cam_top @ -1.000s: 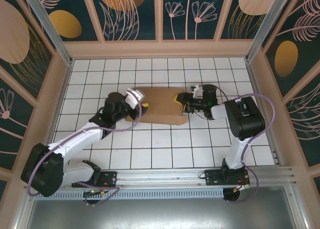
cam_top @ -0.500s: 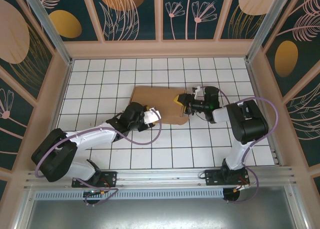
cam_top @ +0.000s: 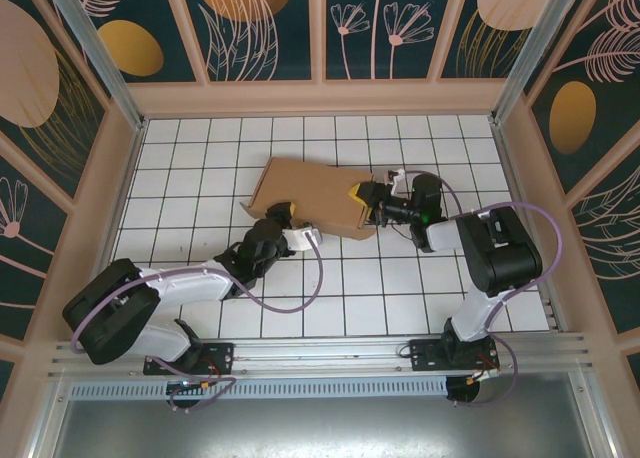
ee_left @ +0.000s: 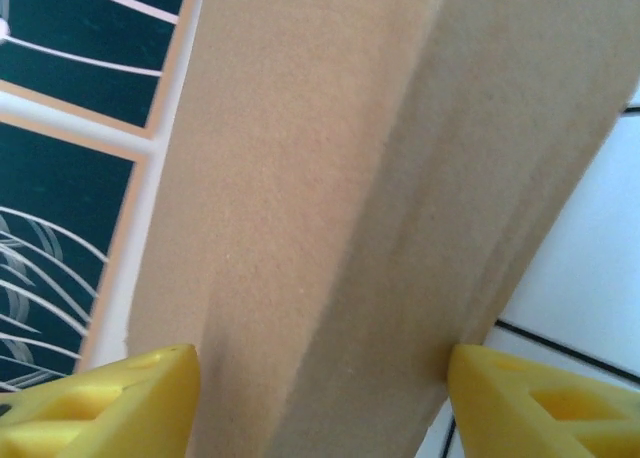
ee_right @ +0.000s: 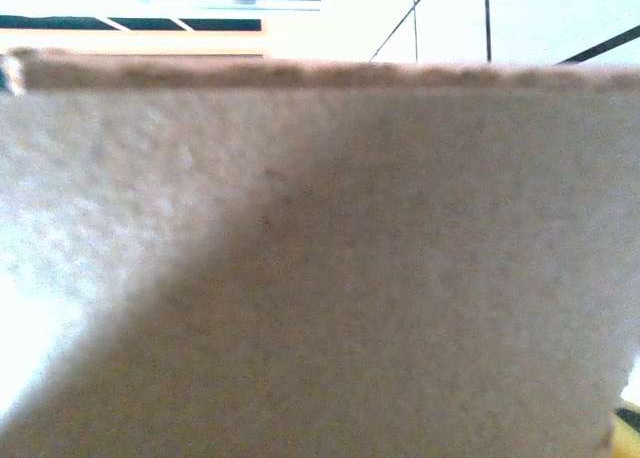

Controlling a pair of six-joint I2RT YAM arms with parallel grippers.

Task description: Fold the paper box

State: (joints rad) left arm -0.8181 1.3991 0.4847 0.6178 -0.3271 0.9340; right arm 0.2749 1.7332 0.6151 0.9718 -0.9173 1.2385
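The box is plain brown cardboard, a shallow slab lying on the white-tiled table just past centre toward 12 o'clock. In the top view its long side runs from about 10 o'clock to 4 o'clock. The top face is flat and unmarked, and a short tab sticks out at its 5 o'clock corner.

The left gripper meets the box at its 7 o'clock edge. In the left wrist view its yellow fingers stand wide apart, with a creased cardboard wall filling the gap and touching both. Whether they press on it or merely straddle it, I cannot tell.

The right gripper is at the box's 3 o'clock end, one yellow finger lying over the top face at the edge. It appears to pinch that end at a middling spread. In the right wrist view the cardboard sits right against the lens, and a sliver of yellow finger shows at 5 o'clock.

The box's underside and the right gripper's lower finger are hidden. Both wrist views are too close to show which panel is in front of them.
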